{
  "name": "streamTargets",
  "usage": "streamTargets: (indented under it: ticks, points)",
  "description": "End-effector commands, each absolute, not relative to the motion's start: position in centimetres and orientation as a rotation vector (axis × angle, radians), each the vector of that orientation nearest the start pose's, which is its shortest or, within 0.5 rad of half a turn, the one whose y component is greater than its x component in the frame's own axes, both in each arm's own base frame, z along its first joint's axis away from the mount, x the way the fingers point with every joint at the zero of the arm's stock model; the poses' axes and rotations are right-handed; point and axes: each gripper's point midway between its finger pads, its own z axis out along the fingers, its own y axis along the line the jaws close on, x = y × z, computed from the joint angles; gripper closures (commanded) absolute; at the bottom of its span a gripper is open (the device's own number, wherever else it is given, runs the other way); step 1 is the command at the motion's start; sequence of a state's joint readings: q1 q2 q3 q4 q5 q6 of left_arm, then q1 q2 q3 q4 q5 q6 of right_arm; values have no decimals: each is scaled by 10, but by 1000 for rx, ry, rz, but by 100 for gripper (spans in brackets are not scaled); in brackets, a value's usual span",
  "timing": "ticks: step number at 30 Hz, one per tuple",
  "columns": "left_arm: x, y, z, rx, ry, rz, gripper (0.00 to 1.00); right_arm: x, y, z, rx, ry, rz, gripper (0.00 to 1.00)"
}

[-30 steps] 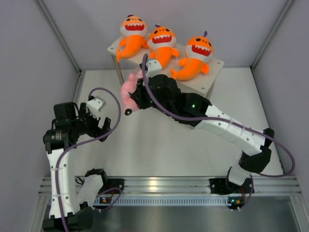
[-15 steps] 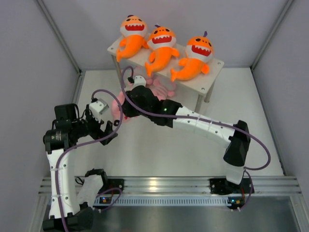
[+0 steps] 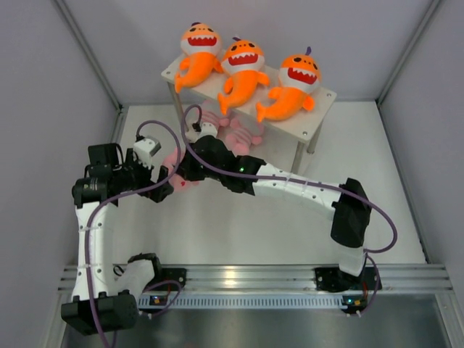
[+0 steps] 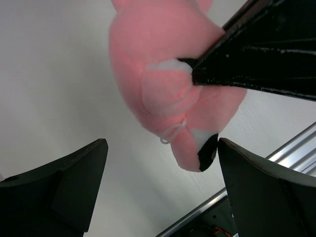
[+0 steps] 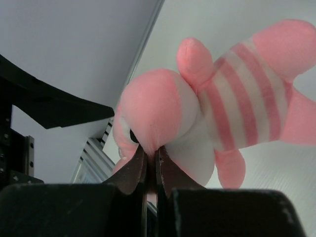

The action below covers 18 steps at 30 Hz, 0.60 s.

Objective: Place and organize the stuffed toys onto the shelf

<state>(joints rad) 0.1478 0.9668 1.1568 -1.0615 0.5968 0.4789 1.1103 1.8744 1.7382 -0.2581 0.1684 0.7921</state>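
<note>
Three orange shark stuffed toys (image 3: pixel 199 54) (image 3: pixel 243 69) (image 3: pixel 293 83) lie side by side on the top board of the white shelf (image 3: pixel 320 109). Two pink striped stuffed toys (image 3: pixel 210 119) (image 3: pixel 243 135) show under that board. My right gripper (image 5: pixel 150 159) is shut on the head of a third pink striped toy (image 5: pixel 207 118) and holds it above the table, left of the shelf. My left gripper (image 4: pixel 163 190) stands wide open right beside that toy (image 4: pixel 165 84), whose lower end hangs just above the gap, close to the right finger (image 4: pixel 271 192). In the top view both grippers (image 3: pixel 165 181) (image 3: pixel 187 168) meet at this toy (image 3: pixel 175 164).
A grey wall (image 3: pixel 43 87) runs along the left, and a metal rail (image 3: pixel 254 279) crosses the table's near edge. The right arm (image 3: pixel 304 192) stretches across the middle of the table in front of the shelf's silver legs (image 3: pixel 299 156).
My right arm has swung left and towards me, carrying the pink toy away from the shelf to the left gripper. The left arm has barely moved, still open.
</note>
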Motion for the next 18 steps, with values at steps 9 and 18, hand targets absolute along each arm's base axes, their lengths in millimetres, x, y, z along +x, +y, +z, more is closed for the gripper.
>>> streamTargets:
  ticks: [9,18]
  points:
    - [239,-69,252,677,2062,-516,1,245,515,314,-168,2001,1219,100]
    - [241,-70,245,680,2082,-541,17,242,515,336,-183,1941,1271,100]
